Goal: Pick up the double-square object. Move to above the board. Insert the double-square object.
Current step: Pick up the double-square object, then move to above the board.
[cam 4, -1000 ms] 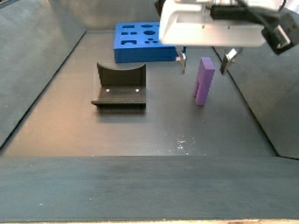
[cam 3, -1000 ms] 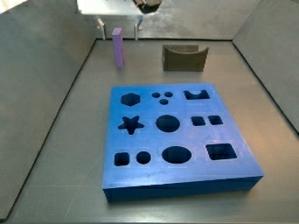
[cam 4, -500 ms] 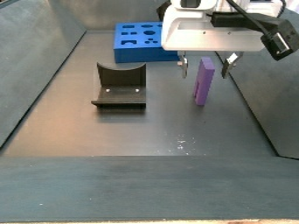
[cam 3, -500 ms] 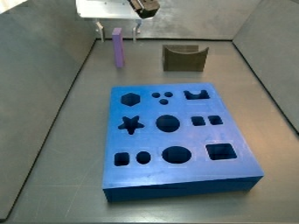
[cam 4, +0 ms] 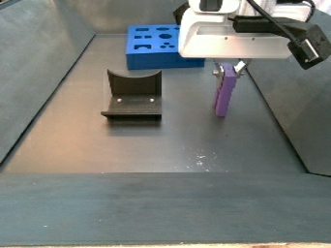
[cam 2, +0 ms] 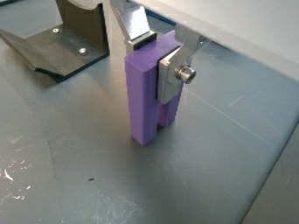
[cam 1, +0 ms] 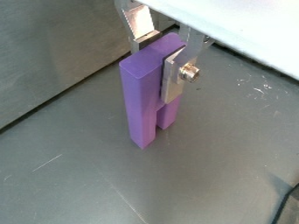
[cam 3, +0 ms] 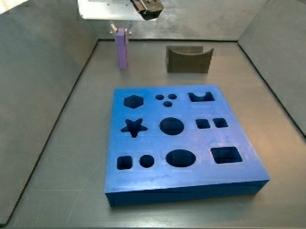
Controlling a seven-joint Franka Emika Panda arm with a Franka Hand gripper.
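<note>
One gripper (cam 2: pixel 158 54) we log over the double-square object (cam 2: pixel 149 96), silver fingers (cam 2: pixel 170 74) pressed on both flanks of its upper end: clamped on the piece, which stands upright on the grey floor. One fixture (cam 3: pixel 188 59) sits just right of it. One board (cam 3: pixel 180 143) lies well apart from the piece, holes empty. Step in hand, we judge: pickup. Next: lift straight, carry above the board.

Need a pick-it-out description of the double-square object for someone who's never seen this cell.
Start at the blue board with its dark cut-outs, then look past its far end to the grey floor. There the double-square object stands upright under the gripper, jaws around its top. It is tall, narrow and light purple, unlike the squat dark fixture beside it.
</note>
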